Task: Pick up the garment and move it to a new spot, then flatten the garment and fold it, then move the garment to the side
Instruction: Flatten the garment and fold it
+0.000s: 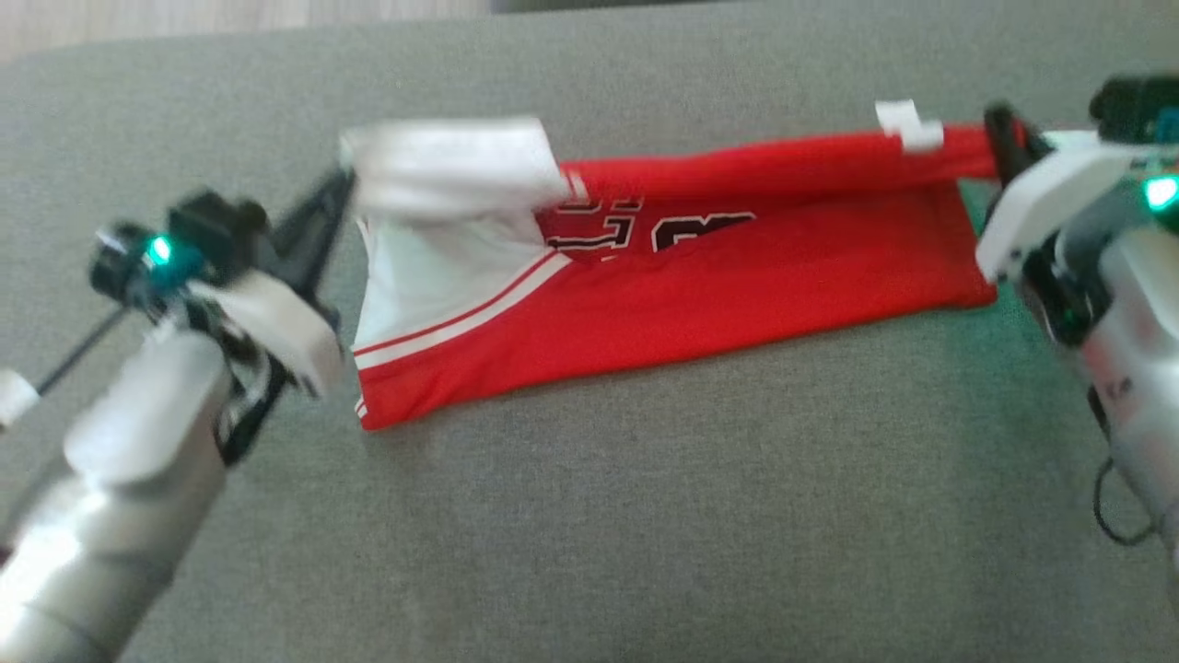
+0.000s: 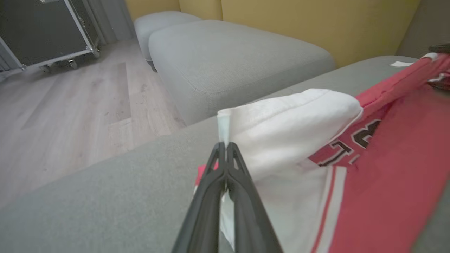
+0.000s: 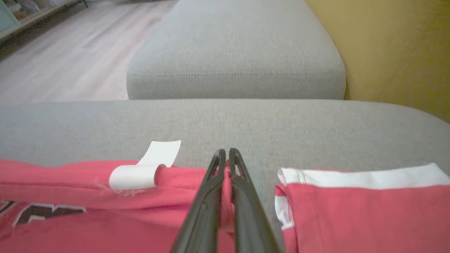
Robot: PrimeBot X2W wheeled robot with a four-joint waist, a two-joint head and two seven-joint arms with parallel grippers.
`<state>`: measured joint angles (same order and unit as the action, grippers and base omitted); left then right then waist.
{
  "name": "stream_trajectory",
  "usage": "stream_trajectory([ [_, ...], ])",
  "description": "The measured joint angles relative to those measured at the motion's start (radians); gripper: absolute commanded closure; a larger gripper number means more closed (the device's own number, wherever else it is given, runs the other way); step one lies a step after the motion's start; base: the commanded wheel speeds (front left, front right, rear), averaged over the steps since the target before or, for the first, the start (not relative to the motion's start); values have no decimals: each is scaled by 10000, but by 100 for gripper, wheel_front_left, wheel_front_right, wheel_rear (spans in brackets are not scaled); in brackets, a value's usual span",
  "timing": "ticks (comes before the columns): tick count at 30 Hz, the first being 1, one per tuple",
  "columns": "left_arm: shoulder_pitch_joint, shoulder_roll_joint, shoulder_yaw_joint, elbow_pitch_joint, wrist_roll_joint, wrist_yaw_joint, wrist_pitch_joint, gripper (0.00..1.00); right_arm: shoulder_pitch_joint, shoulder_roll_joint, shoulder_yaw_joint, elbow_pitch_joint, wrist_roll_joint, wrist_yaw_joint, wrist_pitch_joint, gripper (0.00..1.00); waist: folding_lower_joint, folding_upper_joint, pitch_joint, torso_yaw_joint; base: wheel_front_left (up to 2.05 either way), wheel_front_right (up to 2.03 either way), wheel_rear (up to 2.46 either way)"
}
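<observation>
The left gripper [image 1: 345, 180] [image 2: 225, 144] has its two dark fingers pressed together on the white end of the garment [image 1: 691, 285] [image 2: 369, 182], pinching a fold of white cloth that rises just past the tips; that end is lifted off the grey cushion [image 1: 589, 516] and bulges into a rounded pouch beside the fingers. The right gripper [image 1: 999, 129] [image 3: 225, 151] is likewise clamped, with a strip of red cloth squeezed between its fingers at the garment's [image 3: 88, 211] far edge; that upper edge is stretched into a taut red roll between the two grippers. Below the roll the red body, with black lettering and white stripes, lies flat on the cushion, its lower left corner resting on the fabric. A white label [image 1: 907, 124] [image 3: 160, 151] sticks out from the raised edge close to the right gripper. Just right of the right fingers in the right wrist view lies a red piece with a white band [image 3: 351, 211]; whether it belongs to the same garment cannot be told. Beyond the cushion stands a second grey cushion [image 2: 228, 59] [image 3: 235, 45], well apart from the garment, against a yellow wall [image 2: 316, 21] [image 3: 404, 52]; a pale wooden floor [image 2: 70, 105] and a dark wheeled case [image 2: 42, 31] lie further out.
</observation>
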<state>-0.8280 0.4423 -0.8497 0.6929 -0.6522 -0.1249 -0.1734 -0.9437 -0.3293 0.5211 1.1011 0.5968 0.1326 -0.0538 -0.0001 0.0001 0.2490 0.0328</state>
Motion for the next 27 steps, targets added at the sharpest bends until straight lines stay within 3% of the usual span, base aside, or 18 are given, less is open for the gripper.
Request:
stream_trajectory([
  [7,1448,736,-652,-1816,-453,-44,1302,100,955,-433,965,-368,566,0,999,100,-1,0,-513,77,0,0,0],
  [21,2808,1908,-1195,-4134,-1532,566,4011,100,1404,-1078,2619,-1007,1312,0,2589,100,2,0,-804,-144,0,0,0],
  [22,2859,1946,-1235,-4205,-1521,652,4065,55,1460,-1097,2669,-1011,1360,0,2594,67,1,0,-810,-165,0,0,0],
  [23,2924,1956,-1239,-4266,-1482,748,4065,0,1508,-1120,2677,-1016,1415,0,2560,7,1,0,-808,-186,0,0,0],
  [24,2997,1956,-1243,-4322,-1478,842,4065,0,1546,-1126,2646,-1003,1530,0,2552,0,1,0,-809,-208,0,0,0],
  [27,3204,1939,-1210,-4414,-1465,1202,3812,0,1563,-1120,2575,-1012,1833,0,2328,0,1,0,-841,-275,0,0,0],
])
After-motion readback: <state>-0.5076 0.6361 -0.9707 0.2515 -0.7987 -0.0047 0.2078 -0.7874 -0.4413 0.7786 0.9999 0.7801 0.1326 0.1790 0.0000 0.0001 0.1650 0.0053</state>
